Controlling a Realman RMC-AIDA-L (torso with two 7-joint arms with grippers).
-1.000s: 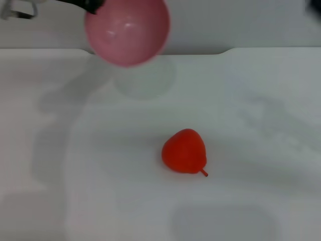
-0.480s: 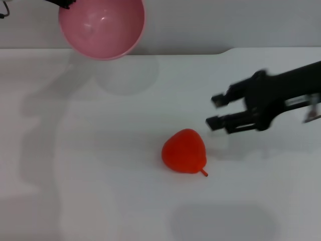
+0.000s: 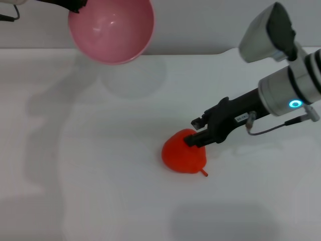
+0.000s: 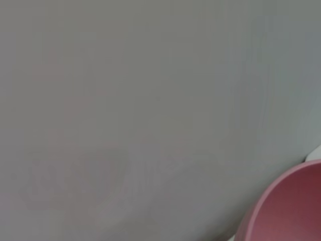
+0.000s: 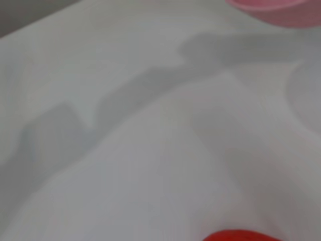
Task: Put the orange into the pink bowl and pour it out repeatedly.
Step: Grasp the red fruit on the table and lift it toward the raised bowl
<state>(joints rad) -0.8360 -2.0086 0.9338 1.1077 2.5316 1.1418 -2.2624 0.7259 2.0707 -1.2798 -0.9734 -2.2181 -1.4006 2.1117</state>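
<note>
The orange (image 3: 181, 153) lies on the white table (image 3: 100, 191) near the middle, its small stem pointing toward the front; its top edge also shows in the right wrist view (image 5: 241, 236). My right gripper (image 3: 195, 132) reaches in from the right and stands open, its fingertips at the orange's upper right side. The pink bowl (image 3: 111, 29) hangs in the air over the table's far left, tilted with its hollow facing the camera. My left gripper (image 3: 75, 5) holds it by the rim at the top left, mostly out of view. The bowl's edge also shows in both wrist views (image 4: 291, 211) (image 5: 271, 7).
The table's far edge (image 3: 200, 51) runs across the back with a grey wall behind it. The bowl and the left arm cast shadows on the left part of the table.
My right arm has come in from the right and down, its open fingers now at the orange. The bowl has shifted slightly in the air. The orange has not moved.
</note>
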